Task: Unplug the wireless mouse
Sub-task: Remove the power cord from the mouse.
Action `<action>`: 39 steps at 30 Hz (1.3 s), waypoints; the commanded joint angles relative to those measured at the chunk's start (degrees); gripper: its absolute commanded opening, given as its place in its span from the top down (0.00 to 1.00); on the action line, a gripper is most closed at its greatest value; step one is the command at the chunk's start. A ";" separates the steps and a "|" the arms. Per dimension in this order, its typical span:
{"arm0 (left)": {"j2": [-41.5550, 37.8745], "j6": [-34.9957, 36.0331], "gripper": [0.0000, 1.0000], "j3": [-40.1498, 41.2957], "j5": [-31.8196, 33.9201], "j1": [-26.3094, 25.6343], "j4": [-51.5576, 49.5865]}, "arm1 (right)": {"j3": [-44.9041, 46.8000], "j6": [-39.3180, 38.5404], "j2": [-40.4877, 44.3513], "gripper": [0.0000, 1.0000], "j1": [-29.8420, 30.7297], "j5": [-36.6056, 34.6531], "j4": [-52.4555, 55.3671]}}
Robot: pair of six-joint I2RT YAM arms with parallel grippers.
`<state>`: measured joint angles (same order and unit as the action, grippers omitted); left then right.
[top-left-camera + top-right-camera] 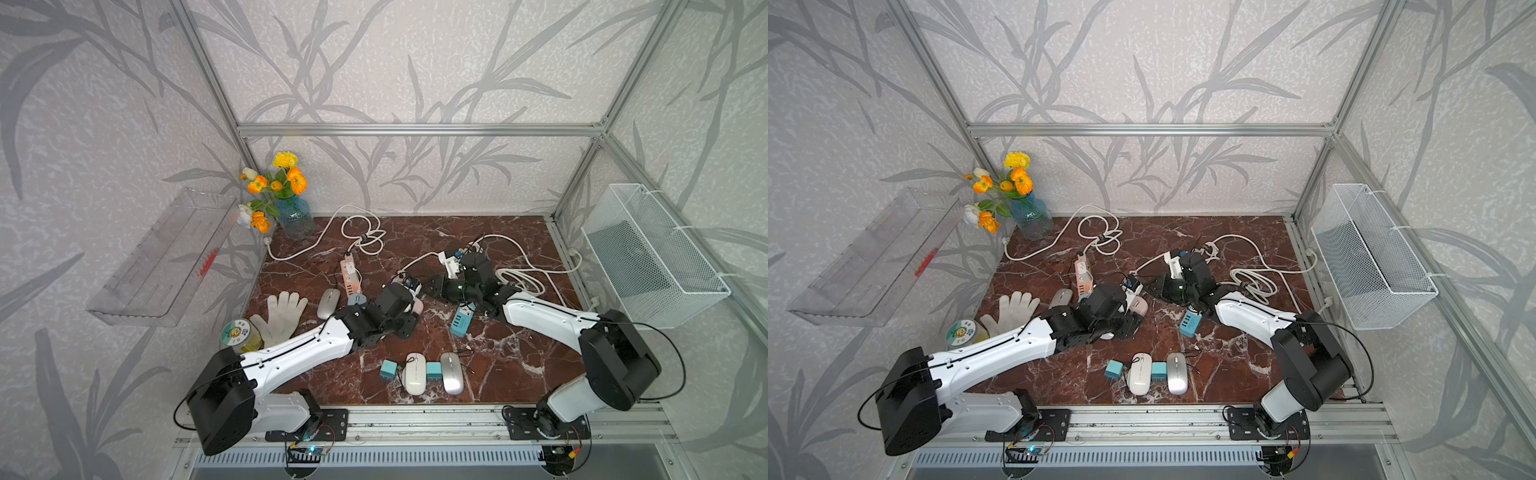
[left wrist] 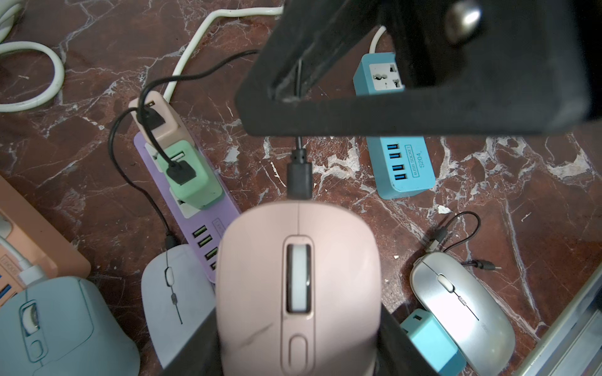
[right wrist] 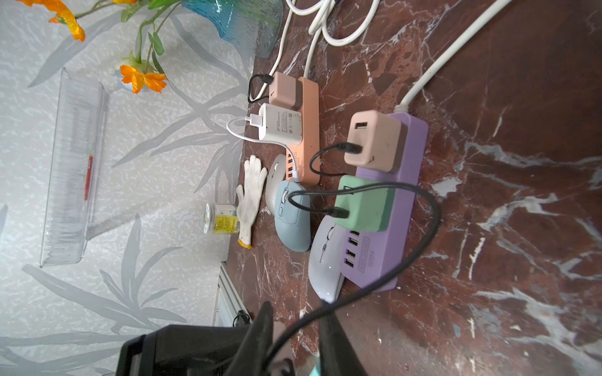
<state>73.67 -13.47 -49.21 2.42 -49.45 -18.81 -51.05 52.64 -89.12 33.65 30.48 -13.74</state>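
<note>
Well, starting on my left side: my left gripper is clamped on the two flanks of the pink wireless mouse, near the middle of the tabletop and just beside the purple power strip. I judge the mouse to be light, with a smooth, rounded hard shell that could slide under a sideways tug, so the side hold is the right one.

Ahead of its nose sits the black plug, seated in the front port. Its moulded body looks short and stiff. The thin black cable behind it is limp and appears to loop back to the green adapter on the strip.

Further right, my right gripper straddles that cable close behind the plug. Some gap shows beside the cable, and I cannot tell whether the jaws bite yet. I would rather take the plug's body than the cable, and pull straight along the port's line while the left holds firm.
</note>
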 commanded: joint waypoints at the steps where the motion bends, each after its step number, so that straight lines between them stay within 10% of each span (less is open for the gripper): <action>1: -1.62 0.70 1.00 0.42 -0.57 0.25 0.75 | -2.19 0.83 -1.02 0.82 0.30 0.93 -2.86; 6: -1.69 0.45 1.00 0.41 0.26 0.40 0.06 | -2.30 0.86 -0.88 1.00 0.38 0.51 -2.20; 24: 1.15 -5.64 1.00 2.24 -10.65 1.59 -5.30 | -13.84 4.41 -8.35 1.00 -4.09 -5.09 1.90; 39: -3.90 -19.62 1.00 1.16 -1.17 1.90 -25.11 | -13.32 -10.65 -5.69 1.00 1.17 -5.39 13.26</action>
<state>73.19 -27.22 -48.36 -1.50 -47.88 -35.88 -63.64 48.60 -96.99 32.99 25.93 -5.67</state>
